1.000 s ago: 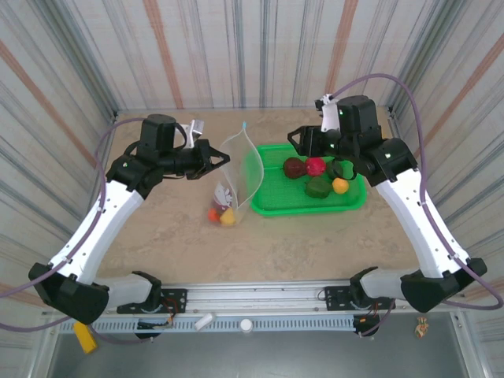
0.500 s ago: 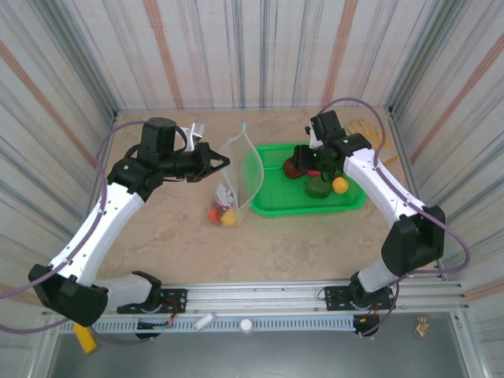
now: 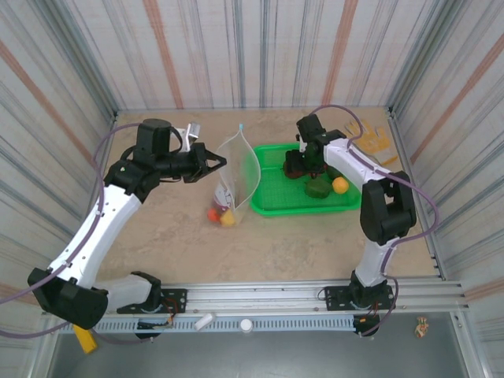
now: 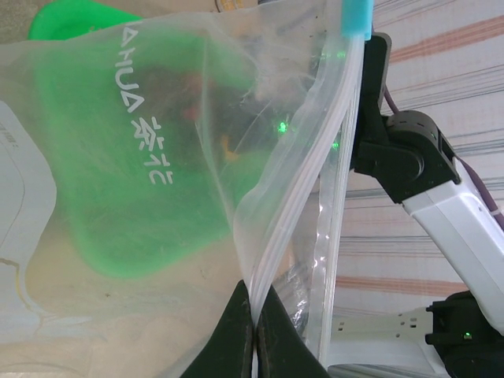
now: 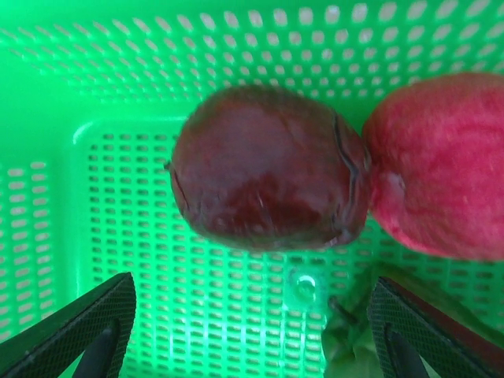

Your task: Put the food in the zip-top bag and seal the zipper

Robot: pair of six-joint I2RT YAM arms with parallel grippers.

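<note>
Right wrist view: right fingers (image 5: 87,331) spread wide, empty, over dark maroon round toy fruit (image 5: 268,177) in green mesh plastic basket (image 5: 197,47), looks light, firm, slick, so grip its widest middle; left fingers (image 4: 236,339) pinched tight on clear floppy zip-top bag (image 4: 157,157) beside basket.

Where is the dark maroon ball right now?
In the right wrist view, the maroon fruit lies in the green basket, touching the magenta fruit on its right, ahead of the open right tool.

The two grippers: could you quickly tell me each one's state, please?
Left gripper: shut on the edge of the bag.
Right gripper: open, empty, over the maroon fruit.
</note>
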